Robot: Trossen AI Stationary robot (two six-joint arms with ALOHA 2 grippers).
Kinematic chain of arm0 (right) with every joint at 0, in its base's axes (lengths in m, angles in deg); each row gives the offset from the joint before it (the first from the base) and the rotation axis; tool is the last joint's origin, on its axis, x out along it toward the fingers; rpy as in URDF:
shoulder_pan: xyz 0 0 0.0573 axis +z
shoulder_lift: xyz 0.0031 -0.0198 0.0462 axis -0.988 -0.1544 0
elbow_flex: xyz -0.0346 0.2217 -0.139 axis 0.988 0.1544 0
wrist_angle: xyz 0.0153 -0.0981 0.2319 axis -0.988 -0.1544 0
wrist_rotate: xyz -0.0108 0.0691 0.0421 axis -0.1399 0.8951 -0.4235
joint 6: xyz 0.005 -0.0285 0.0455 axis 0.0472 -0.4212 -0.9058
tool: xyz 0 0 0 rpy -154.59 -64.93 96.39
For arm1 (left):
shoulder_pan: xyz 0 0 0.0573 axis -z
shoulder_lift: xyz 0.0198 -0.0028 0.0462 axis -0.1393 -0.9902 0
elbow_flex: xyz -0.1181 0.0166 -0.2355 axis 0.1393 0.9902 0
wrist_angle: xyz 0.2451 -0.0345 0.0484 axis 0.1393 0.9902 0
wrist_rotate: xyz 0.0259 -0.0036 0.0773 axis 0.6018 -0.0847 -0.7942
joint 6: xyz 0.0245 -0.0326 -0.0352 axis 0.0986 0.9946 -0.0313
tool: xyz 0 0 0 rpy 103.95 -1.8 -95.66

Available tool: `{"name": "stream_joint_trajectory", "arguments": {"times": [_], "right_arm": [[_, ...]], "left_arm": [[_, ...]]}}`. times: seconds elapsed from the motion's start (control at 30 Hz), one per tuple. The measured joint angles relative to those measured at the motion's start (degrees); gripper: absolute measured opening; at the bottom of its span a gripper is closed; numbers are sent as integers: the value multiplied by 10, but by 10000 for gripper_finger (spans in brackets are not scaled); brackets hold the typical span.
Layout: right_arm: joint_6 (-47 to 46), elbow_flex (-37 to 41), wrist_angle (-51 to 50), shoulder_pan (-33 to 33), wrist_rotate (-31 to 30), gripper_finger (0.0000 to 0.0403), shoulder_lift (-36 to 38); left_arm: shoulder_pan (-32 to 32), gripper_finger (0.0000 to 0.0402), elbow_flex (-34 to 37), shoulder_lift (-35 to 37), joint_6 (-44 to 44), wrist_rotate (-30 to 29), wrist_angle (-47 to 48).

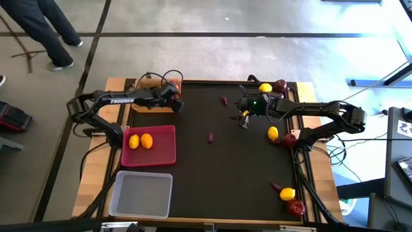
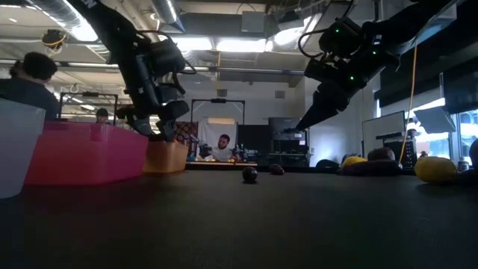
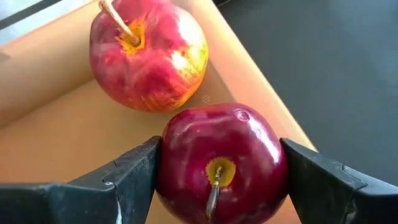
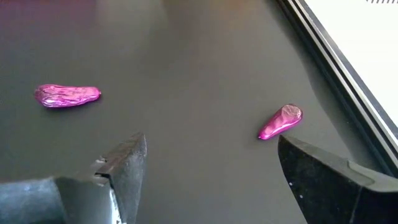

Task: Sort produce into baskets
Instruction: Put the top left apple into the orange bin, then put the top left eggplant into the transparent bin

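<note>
My left gripper point(image 1: 171, 96) is over the tan tray point(image 1: 143, 111) at the far left, shut on a dark-red apple point(image 3: 221, 165). A second, red-and-yellow apple point(image 3: 146, 53) rests on the tray's floor just beyond it. My right gripper point(image 4: 211, 174) hangs open above the black mat right of centre point(image 1: 244, 120), with nothing between its fingers. Two purple roots point(image 4: 67, 95) point(image 4: 281, 121) lie on the mat ahead of it. Two lemons point(image 1: 140, 141) lie in the pink tray point(image 1: 164, 154). The translucent tray point(image 1: 141, 193) stands nearest. My left gripper pinches the dark-red apple between its two fingers, one on each side of its round body point(image 3: 171, 168). The fingers slant down from the table's left. The apple's stem end point(image 3: 217, 174) faces back toward the wrist. Whether the apple touches the tray floor, I cannot tell.
Along the table's right edge lie more lemons point(image 1: 273, 133) point(image 1: 288, 193) point(image 1: 265, 87), apples point(image 1: 280, 85) point(image 1: 296, 206) and a root point(image 1: 275, 187). The middle of the mat point(image 1: 212, 174) holds a purple root. People stand in the room beyond the table.
</note>
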State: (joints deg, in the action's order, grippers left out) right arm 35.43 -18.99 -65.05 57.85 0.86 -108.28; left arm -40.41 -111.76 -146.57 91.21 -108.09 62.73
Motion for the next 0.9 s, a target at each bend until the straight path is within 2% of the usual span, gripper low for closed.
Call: {"name": "stream_joint_trajectory", "arguments": {"times": [0.3, 0.6, 0.9], "right_arm": [[0, 0, 0, 0, 0, 315, 0], [0, 0, 0, 0, 0, 315, 0], [0, 0, 0, 0, 0, 315, 0]], "left_arm": [[0, 298, 0, 0, -4, -1, 4], [0, 354, 0, 0, 6, -4, 6], [0, 357, -3, 0, -2, -4, 12]]}}
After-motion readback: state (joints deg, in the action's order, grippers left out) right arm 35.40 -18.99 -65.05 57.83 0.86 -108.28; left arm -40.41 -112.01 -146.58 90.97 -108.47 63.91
